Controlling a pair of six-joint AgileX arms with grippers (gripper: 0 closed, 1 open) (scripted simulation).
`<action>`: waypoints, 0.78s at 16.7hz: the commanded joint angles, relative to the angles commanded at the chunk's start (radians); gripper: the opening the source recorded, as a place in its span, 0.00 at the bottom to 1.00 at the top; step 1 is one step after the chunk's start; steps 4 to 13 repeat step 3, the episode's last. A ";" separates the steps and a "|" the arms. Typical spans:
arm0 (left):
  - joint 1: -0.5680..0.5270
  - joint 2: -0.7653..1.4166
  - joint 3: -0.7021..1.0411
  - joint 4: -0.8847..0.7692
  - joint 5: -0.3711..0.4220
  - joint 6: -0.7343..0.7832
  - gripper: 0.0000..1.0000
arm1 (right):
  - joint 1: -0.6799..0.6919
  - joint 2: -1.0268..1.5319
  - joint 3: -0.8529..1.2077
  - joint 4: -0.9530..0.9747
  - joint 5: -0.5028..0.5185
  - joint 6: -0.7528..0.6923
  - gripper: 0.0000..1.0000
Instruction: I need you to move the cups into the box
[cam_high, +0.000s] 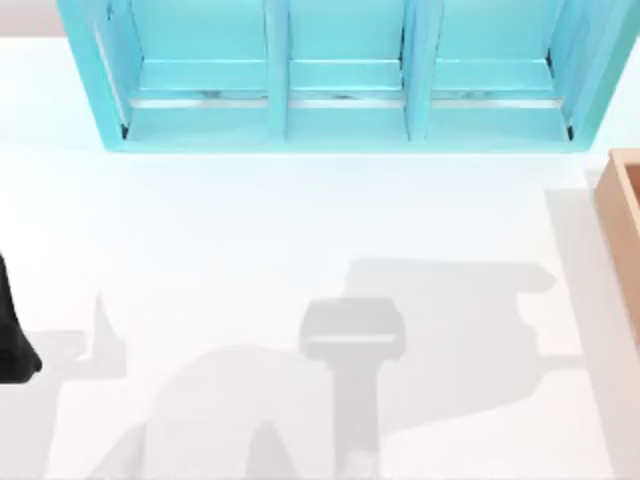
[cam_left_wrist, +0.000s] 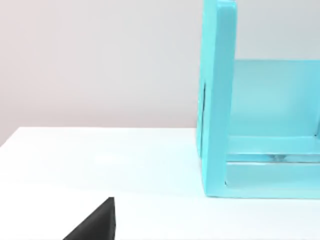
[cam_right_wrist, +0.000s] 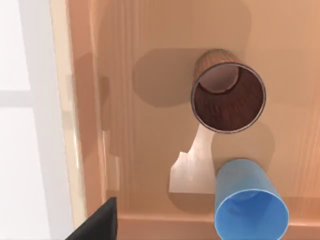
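From above, the box (cam_high: 622, 215) sits at the table's (cam_high: 250, 250) right edge, in front of the turquoise shelf (cam_high: 340, 75); my left arm (cam_high: 12, 335) is parked at the left edge. My right wrist view looks into the box (cam_right_wrist: 90, 100), where the copper cup (cam_right_wrist: 228, 97) and blue cup (cam_right_wrist: 250, 202) stand upright. I cannot tell either gripper's state.

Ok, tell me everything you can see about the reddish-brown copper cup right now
The reddish-brown copper cup is a small handleless tapered cup with a thin grey rim and a dark woodgrain-looking inside. In the right wrist view it stands upright, mouth open and empty, on the orange-brown floor of the light tan wooden box. It casts a soft shadow there. The glossy blue cup stands near it, apart. No gripper touches it.
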 joint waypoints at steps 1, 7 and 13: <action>0.000 0.000 0.000 0.000 0.000 0.000 1.00 | 0.000 0.003 0.020 -0.019 -0.001 0.000 1.00; 0.000 0.000 0.000 0.000 0.000 0.000 1.00 | -0.001 0.003 0.030 -0.029 -0.001 0.002 1.00; 0.000 0.000 0.000 0.000 0.000 0.000 1.00 | -0.001 0.003 0.030 -0.029 -0.001 0.002 1.00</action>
